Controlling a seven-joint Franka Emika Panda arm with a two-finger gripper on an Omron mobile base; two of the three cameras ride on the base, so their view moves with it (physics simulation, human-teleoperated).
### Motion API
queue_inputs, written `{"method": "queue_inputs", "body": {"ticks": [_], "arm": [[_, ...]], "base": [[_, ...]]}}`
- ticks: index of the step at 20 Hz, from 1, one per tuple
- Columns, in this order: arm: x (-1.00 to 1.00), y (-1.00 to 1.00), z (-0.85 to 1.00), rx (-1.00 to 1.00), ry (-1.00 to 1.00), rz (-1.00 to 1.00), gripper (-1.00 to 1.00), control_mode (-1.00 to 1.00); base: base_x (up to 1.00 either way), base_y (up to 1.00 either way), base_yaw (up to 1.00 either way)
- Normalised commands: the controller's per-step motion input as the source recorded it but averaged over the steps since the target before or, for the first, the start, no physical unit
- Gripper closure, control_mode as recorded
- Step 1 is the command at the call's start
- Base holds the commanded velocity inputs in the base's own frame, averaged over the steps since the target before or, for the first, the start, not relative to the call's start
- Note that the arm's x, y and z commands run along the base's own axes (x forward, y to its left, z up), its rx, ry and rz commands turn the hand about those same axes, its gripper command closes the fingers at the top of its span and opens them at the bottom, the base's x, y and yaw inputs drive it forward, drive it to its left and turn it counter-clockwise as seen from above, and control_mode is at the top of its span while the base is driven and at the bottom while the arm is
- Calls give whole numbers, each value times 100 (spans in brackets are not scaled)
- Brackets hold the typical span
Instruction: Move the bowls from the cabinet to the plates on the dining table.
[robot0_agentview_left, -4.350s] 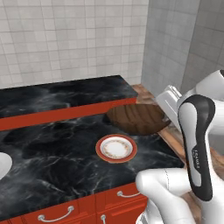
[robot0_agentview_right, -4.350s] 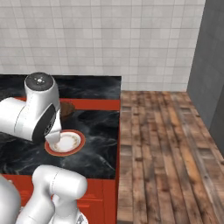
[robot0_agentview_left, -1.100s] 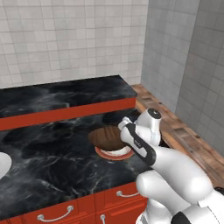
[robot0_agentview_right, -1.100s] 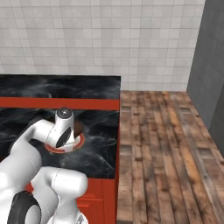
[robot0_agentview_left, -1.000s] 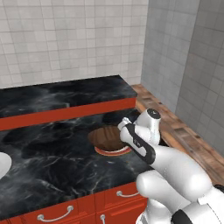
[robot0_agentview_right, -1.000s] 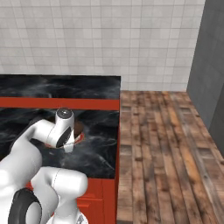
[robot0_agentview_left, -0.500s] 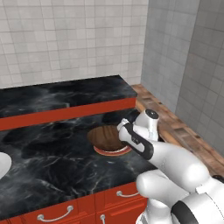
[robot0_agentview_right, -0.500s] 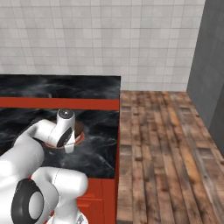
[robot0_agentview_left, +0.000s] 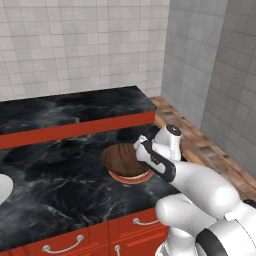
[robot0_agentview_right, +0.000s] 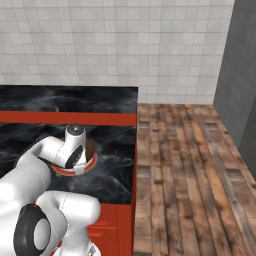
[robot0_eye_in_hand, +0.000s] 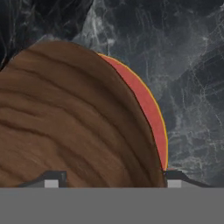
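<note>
1. Dark brown wood grain: that is the one bowl (robot0_agentview_left: 123, 159) I count in the left base view, sitting on one plate (robot0_agentview_left: 131, 176) whose red rim peeks out below it. My gripper (robot0_agentview_left: 143, 148) is at the bowl's right edge, low over the black marble dining table (robot0_agentview_left: 60, 175), which has one red raised strip (robot0_agentview_left: 75, 130) behind the bowl. A second white round edge (robot0_agentview_left: 4, 187) shows far to the left of my fingers, cut off by the frame, so I cannot tell what it is. Red drawer fronts (robot0_agentview_left: 65, 242) with silver handles run below the tabletop.

2. In the right base view my wrist covers most of the bowl (robot0_agentview_right: 90, 146); a sliver of brown shows just beyond my hand, and the plate's (robot0_agentview_right: 85, 165) red rim curves out beneath. This side adds the wooden plank floor (robot0_agentview_right: 195, 175) to the right of the table, seen in the left base view as a strip.

3. In the hand view the bowl's right rim lies between my fingertips (robot0_eye_in_hand: 174, 177), one at each bottom corner, standing apart and clear of its sides: I am open, gripping nothing. The plate's (robot0_eye_in_hand: 148, 109) red crescent shows beside the right fingertip, with veined marble beyond.
</note>
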Motion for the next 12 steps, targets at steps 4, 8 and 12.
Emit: {"method": "queue_inputs", "body": {"ticks": [4,8,12], "arm": [[-4,-5,28,1,2,0,-100,-100],[-24,-19,46,3,1,-4,-100,-100],[-36,-23,50,4,0,-7,-100,-100]], "base": [[0,0,0],[0,0,0],[0,0,0]]}}
